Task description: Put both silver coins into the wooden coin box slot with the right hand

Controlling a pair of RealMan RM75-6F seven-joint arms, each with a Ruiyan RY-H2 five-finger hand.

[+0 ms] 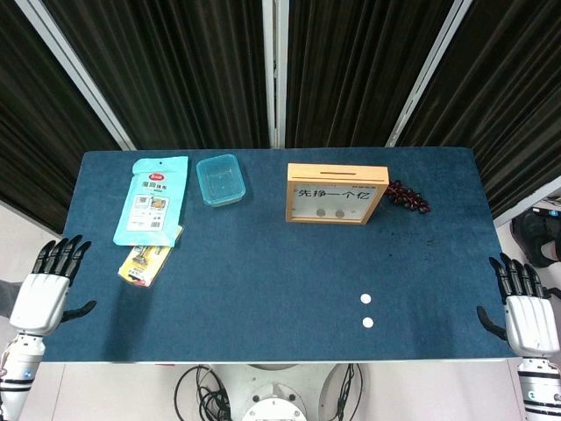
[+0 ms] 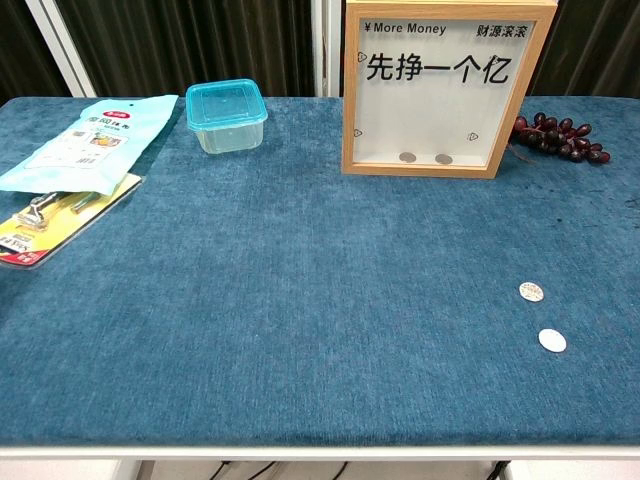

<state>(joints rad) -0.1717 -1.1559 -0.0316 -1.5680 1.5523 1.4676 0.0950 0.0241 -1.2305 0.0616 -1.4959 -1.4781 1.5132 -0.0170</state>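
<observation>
I am viewing a table [image 1: 263,289] covered in a napped blue cloth. Two small round silver coins [image 1: 366,299] [image 1: 368,323] are lying flat near its front right corner, close together but apart. The wooden coin box [image 1: 337,193], a light rectangular frame with a white printed face, is standing upright toward the rear edge, right of centre; two coins are showing behind its clear pane at the bottom. A dark grape bunch [image 1: 409,197] is lying just beside its right side. A translucent blue lidded plastic tub [image 1: 220,179] is sitting left of the box, and a glossy blue packet [image 1: 152,200] is overlapping a yellow blister card [image 1: 146,263] near the left edge. I am holding the right hand [image 1: 526,309] off the right edge and the left hand [image 1: 46,288] off the left edge, both empty with fingers extended.
</observation>
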